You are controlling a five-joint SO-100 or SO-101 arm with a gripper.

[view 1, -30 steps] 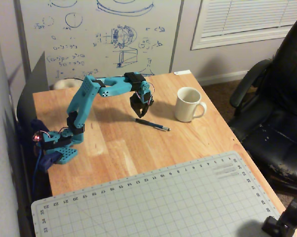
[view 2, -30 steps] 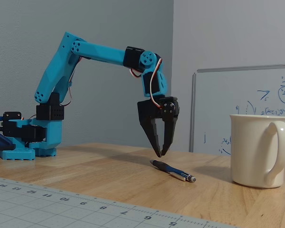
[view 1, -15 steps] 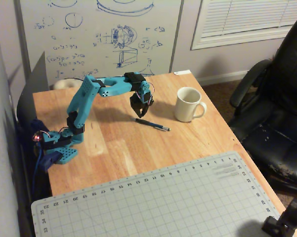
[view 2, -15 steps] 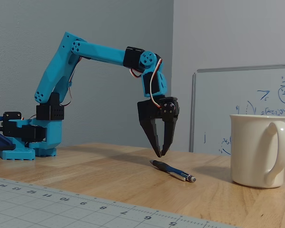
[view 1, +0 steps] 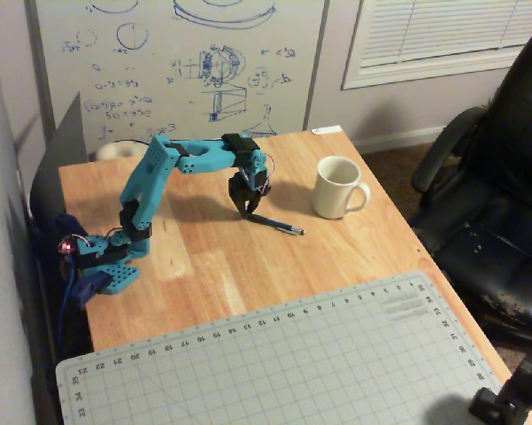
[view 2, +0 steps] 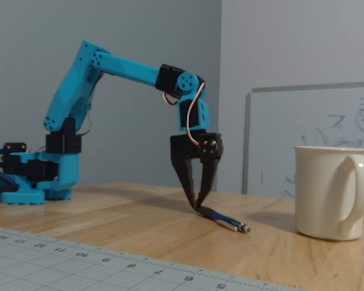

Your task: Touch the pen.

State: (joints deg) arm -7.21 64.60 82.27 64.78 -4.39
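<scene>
The claw (view 2: 199, 203), tips nearly together, covers the pen's (view 2: 225, 219) rear end.

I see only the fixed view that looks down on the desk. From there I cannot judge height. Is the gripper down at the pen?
Observer: Yes. In a fixed view from the side, the gripper has its fingertips at the level of the table, meeting the dark end of the pen.
Operator: Is the pen lifted at all?
Observer: No. It lies flat on the wood, with its silvery tip toward the mug and a clear gap between them.
</scene>
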